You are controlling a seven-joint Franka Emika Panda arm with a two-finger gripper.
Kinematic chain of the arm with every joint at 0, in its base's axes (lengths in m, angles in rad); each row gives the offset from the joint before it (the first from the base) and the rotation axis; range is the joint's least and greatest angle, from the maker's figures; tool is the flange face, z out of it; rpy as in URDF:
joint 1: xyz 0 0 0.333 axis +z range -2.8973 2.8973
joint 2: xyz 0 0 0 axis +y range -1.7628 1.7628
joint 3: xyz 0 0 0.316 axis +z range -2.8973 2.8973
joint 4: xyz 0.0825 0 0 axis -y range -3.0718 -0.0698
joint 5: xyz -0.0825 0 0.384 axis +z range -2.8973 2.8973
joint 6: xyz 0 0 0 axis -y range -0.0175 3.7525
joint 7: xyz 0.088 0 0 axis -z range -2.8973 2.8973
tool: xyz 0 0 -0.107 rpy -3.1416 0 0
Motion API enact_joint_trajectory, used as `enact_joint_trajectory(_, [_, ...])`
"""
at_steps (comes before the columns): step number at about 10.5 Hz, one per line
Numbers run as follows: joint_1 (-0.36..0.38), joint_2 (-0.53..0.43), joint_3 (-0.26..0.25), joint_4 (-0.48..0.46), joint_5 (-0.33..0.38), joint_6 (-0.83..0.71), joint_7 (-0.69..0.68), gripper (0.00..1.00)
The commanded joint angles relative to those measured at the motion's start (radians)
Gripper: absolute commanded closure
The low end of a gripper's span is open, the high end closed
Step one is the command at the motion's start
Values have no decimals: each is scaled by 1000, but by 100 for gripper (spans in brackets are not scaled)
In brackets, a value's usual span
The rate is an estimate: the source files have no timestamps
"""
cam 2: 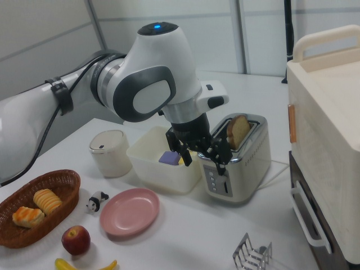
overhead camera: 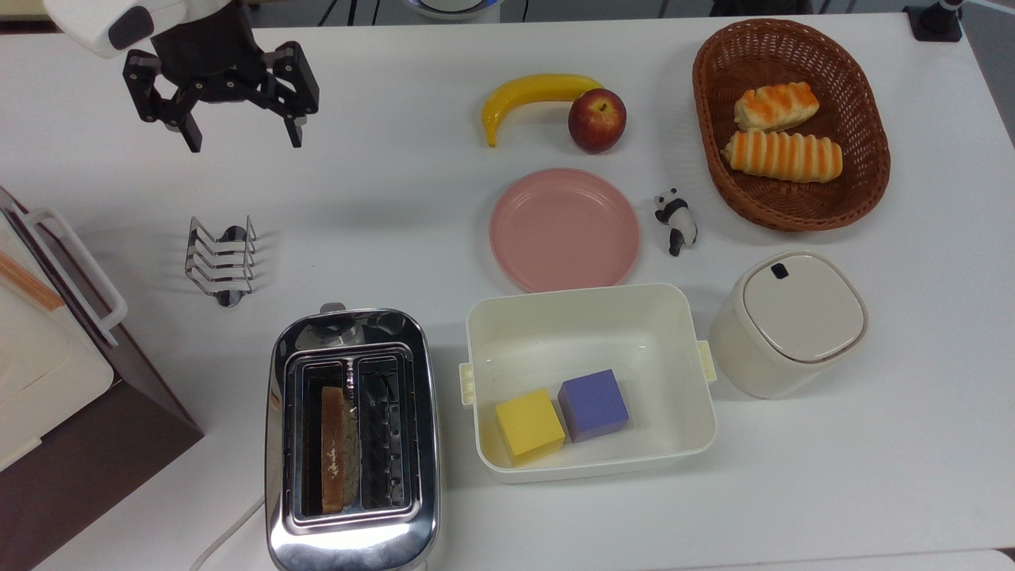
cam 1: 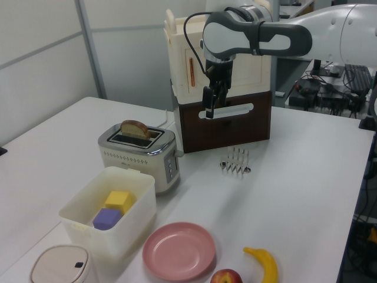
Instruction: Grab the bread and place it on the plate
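In the top view, the black two-finger claw (overhead camera: 238, 144) hangs open and empty over the white worktop (overhead camera: 381, 206), well apart from the speckled brown bread slice (overhead camera: 338, 449) standing in the shiny metal toaster's (overhead camera: 351, 444) left slot. In the left view, the round pink plate (cam 1: 179, 251) lies bare beside the white rectangular tub (cam 1: 109, 215). In the right view, the bread (cam 2: 238, 131) pokes up from the toaster (cam 2: 237, 160).

I saw the white table (overhead camera: 396, 198) carrying a toaster (overhead camera: 353, 440), pink plate (overhead camera: 564, 229), white tub (overhead camera: 589, 381), basket (overhead camera: 790, 124), banana (overhead camera: 533, 97) and apple (overhead camera: 597, 120).
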Motion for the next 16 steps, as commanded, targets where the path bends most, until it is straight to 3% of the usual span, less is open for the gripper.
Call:
enact_joint_trajectory(1, [3, -26, 1, -18, -5, -44, -28, 0])
enact_joint_trajectory(16, [3, -29, -1, -18, -18, -47, -28, 0])
